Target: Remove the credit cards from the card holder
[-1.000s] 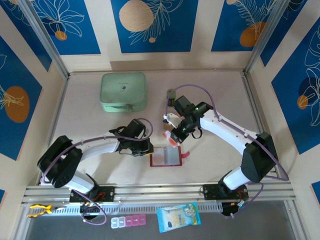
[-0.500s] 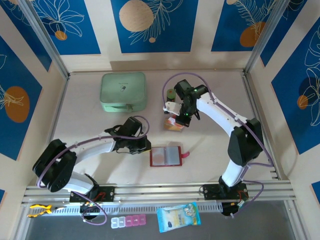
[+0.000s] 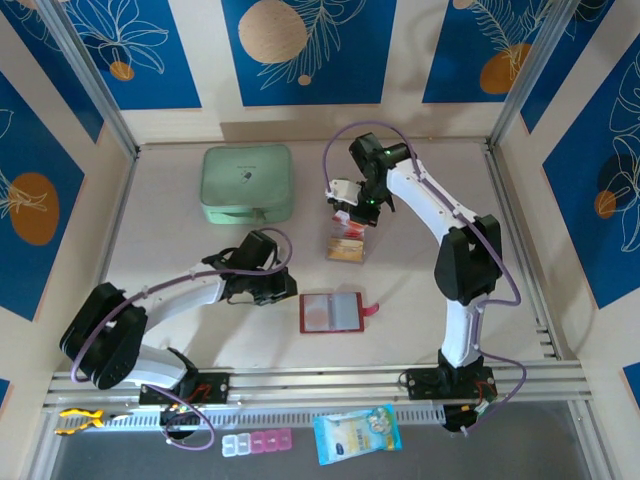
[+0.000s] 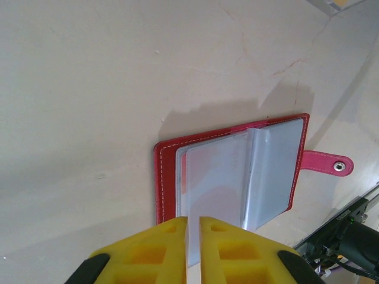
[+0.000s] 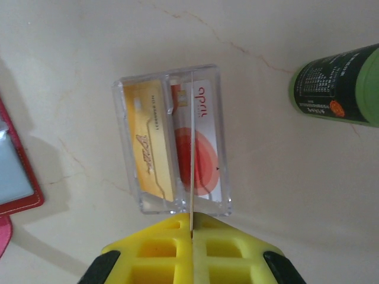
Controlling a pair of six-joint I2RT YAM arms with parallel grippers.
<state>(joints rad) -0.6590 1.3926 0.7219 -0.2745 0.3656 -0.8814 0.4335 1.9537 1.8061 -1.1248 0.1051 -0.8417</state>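
card holder (image 3: 332, 312): lying open flat on the table (image 3: 200, 250), clear sleeves (image 4: 237, 177) facing up, pink snap tab (image 4: 328, 165) sticking out on its right side
left gripper (image 4: 193, 228): right at the holder's left edge (image 3: 288, 292). Yellow fingers are nearly together w/ just a thin slit, and that slit is empty
right gripper (image 5: 192, 228): well beyond the holder, on the side away from the arm bases (image 3: 350, 210). Jaws are pressed together on 1 card
held card (image 5: 192, 148): seen edge-on from the wrist cam, basically a thin line, can't tell its color. It hangs over the tray, not in the holder
clear tray (image 5: 124, 148): on the table just beyond the holder, a bit to the right (image 3: 346, 243), w/ 2 cards lying flat in it side by side
yellow-orange card (image 5: 148, 142): in the tray, on the half nearer the holder
white-and-red card (image 5: 207, 154): in the tray, on the half farther from the holder, "april" printed on it
green bottle (image 5: 337, 86): standing upright, past the tray from the holder
mint case (image 3: 247, 184): far-left of the holder, well apart, zipped
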